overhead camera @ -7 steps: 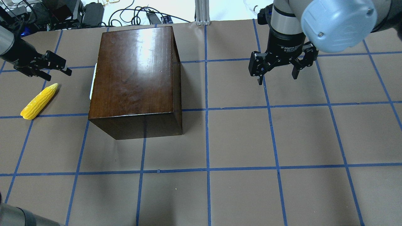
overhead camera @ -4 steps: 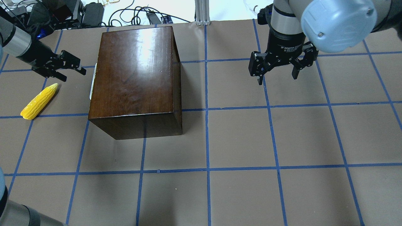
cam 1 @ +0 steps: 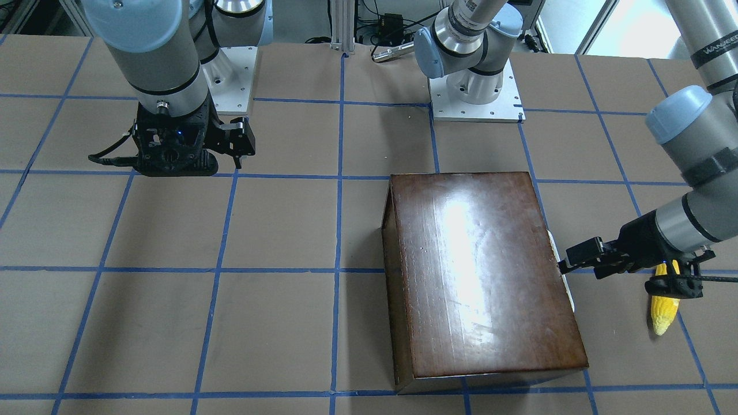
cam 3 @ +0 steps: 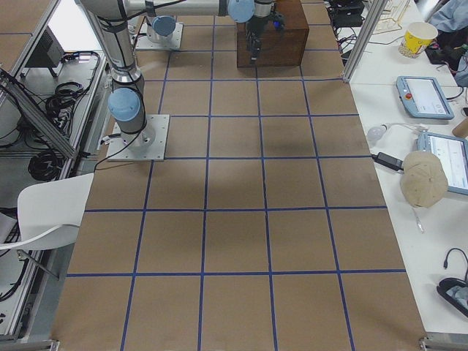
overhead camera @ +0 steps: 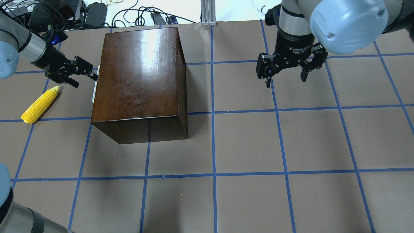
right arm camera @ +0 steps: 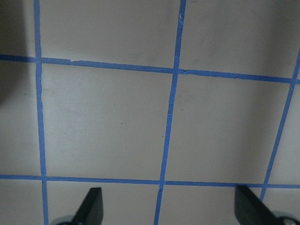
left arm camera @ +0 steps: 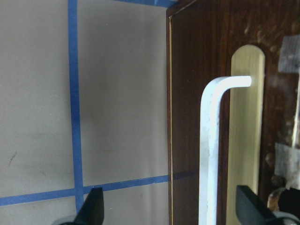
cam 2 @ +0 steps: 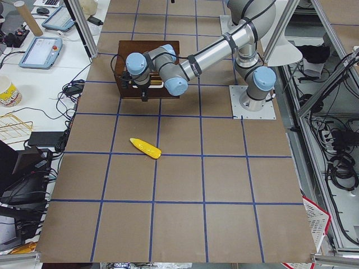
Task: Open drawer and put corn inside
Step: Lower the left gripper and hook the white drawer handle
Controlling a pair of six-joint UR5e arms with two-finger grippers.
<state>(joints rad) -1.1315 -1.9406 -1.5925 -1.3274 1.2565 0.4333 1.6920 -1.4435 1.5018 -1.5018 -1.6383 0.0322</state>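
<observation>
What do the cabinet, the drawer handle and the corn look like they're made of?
Cabinet: wood, dark brown, glossy varnish; grain streaks and bright glare on top.
Drawer handle: white bent bar, smooth; painted metal or plastic, cannot tell which.
Corn: probably moulded plastic; uniform bright yellow, regular kernel rows.

A robotics lab: grid-taped table (overhead camera: 245, 200), teach pendants (cam 3: 423, 97) on side benches.

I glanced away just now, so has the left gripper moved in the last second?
Yes. In the overhead view the left gripper has moved right, away from the corn, up to the white handle of the cabinet.
</observation>
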